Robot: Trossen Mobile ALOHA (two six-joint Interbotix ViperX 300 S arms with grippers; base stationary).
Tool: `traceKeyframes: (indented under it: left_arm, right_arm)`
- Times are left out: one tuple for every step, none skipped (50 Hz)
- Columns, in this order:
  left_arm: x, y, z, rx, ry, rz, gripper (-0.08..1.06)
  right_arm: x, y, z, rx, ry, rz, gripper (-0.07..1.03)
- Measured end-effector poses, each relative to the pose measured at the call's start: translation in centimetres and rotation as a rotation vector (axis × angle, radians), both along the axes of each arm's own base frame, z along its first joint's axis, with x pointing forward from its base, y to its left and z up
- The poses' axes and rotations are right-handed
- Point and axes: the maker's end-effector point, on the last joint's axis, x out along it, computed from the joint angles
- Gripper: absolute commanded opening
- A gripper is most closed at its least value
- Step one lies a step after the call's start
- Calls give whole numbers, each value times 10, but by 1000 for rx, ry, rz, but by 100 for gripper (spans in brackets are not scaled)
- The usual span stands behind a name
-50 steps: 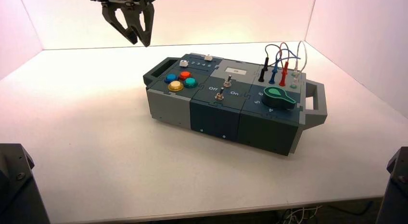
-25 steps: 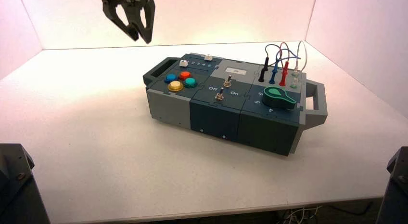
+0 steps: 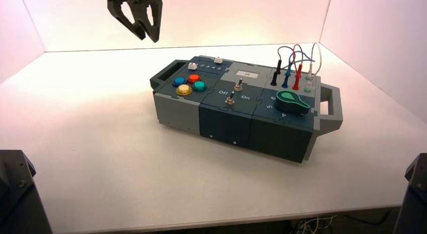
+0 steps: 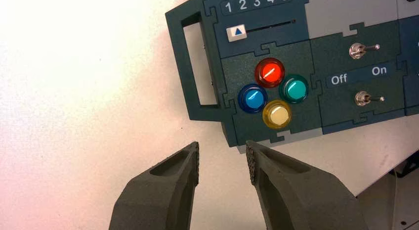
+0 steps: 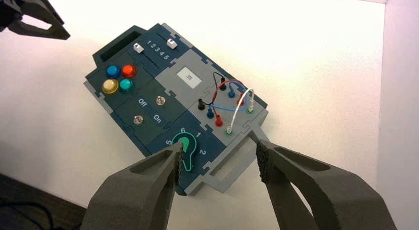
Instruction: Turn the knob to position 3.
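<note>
The knob is a dark teal teardrop with a green top, at the right end of the box. In the right wrist view the knob points past the numeral 2, away from the 6; one finger hides the numeral by its tip. My right gripper is open and empty, high above the knob end and the grey handle; it is out of the high view. My left gripper hangs open and empty high over the far left. Its wrist view looks down at the box's button end.
Four round push buttons, two metal toggle switches by "Off" and "On", two sliders by numerals 1 to 5, and plugged wires fill the box top. White walls enclose the table.
My left gripper has risen a little and stayed open. The box and the knob have not moved.
</note>
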Motion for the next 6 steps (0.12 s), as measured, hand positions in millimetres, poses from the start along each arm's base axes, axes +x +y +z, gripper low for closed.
traceKeyframes:
  left_arm:
    - [0, 0, 0, 1, -2, -1, 52]
    - [0, 0, 0, 0, -2, 1, 52]
    - [0, 0, 0, 0, 0, 0, 52]
    - [0, 0, 0, 0, 0, 0, 52]
    - [0, 0, 0, 0, 0, 0, 52]
    - [0, 0, 0, 1, -1, -2, 52]
  right_arm:
    - [0, 0, -1, -1, 1, -2, 76]
    - [0, 0, -2, -1, 3, 0, 76]
    - [0, 0, -2, 0, 3, -2, 76]
    - [0, 0, -2, 2, -1, -1, 76]
    - [0, 0, -3, 0, 3, 0, 76]
    - [0, 0, -2, 2, 2, -3, 76]
